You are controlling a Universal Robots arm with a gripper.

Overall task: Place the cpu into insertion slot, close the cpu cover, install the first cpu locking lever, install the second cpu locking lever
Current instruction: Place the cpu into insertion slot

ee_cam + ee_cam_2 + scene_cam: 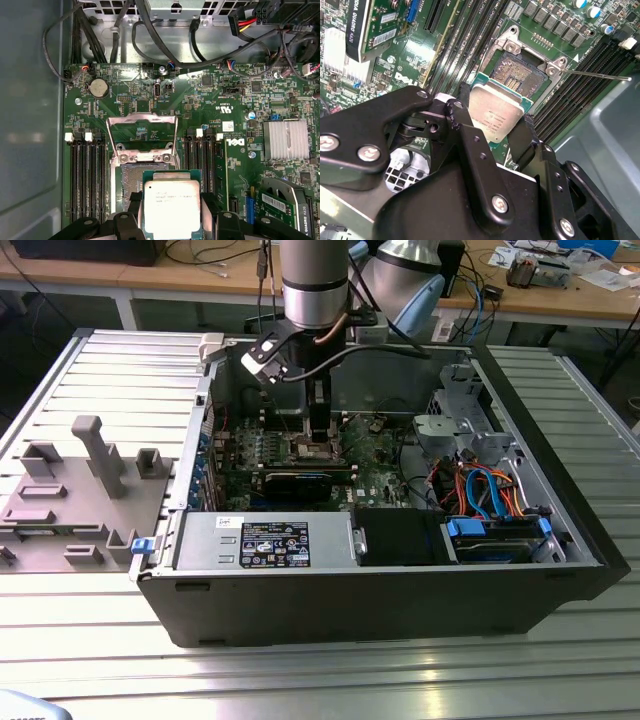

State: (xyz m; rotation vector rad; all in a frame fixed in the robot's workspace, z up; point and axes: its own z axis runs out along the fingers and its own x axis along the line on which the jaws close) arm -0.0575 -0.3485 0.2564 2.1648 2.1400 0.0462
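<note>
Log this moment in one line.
gripper: shut on cpu | cpu: near slot, not seated | cover: open

Robotics lab or workshop: open computer case (380, 605) on ribbed aluminium table (300, 680); behind case, wooden desks (560, 305) strewn with cables (215, 255); beside case, grey fixtures (90, 450).

Single arm (315, 285) enters from 12 o'clock of the exterior view, last link vertical, wrist straight. Gripper (320, 430) points down toward 6 o'clock. In both wrist views the black fingers (522, 137) are closed in on two opposite edges of the cpu (172, 205). Chip is held flat, metal top facing up, linkage bars angled inward.
</note>
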